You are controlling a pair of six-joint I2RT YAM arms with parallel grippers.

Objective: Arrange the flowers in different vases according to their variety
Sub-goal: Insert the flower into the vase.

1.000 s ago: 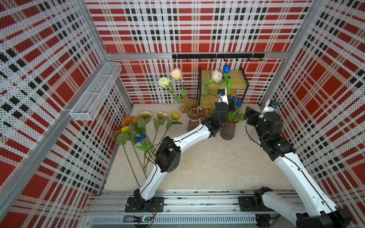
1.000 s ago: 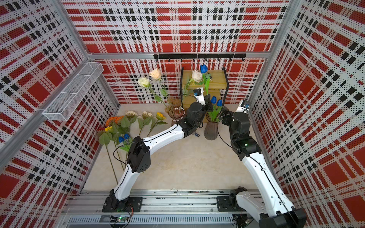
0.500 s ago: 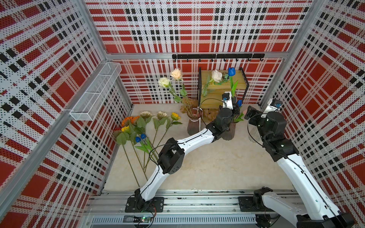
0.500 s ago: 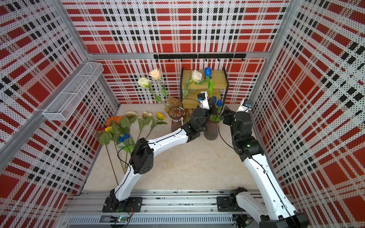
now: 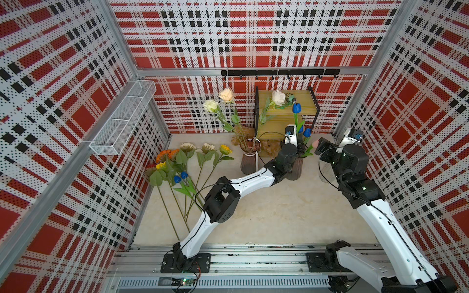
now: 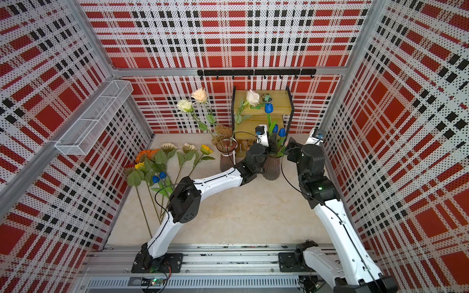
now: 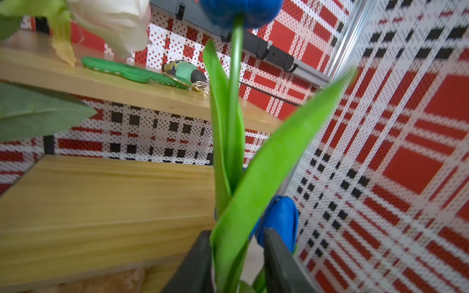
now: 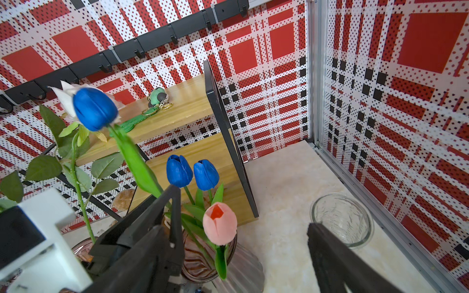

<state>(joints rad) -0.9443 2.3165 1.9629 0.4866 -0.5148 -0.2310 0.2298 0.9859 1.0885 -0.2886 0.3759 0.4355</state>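
Lowered, the left gripper [image 7: 238, 231] is parted around a tall blue tulip [image 5: 296, 107] in the right smoky ribbed-glass vase [image 5: 297, 170], with two shorter blue tulips [image 8: 179, 173] and one pink tulip [image 8: 220, 225]. Beige marbled floor [image 5: 279, 215], left to right: seven-odd sunflowers [image 5: 186, 146], two loose blue tulips [image 5: 177, 179], three cream roses [image 5: 210, 105] in another smoky vase [image 5: 250, 165], clear glass vase [image 8: 368, 224]. Right gripper [image 8: 243, 206] gapes empty. Plaid pegboard walls [image 5: 253, 30].

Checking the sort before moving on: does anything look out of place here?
Yes. Two blue tulips lie on the table among the sunflowers, a different variety. In the right smoky vase, one blue tulip stands far taller than its neighbours, its stem between the left gripper's parted fingers.
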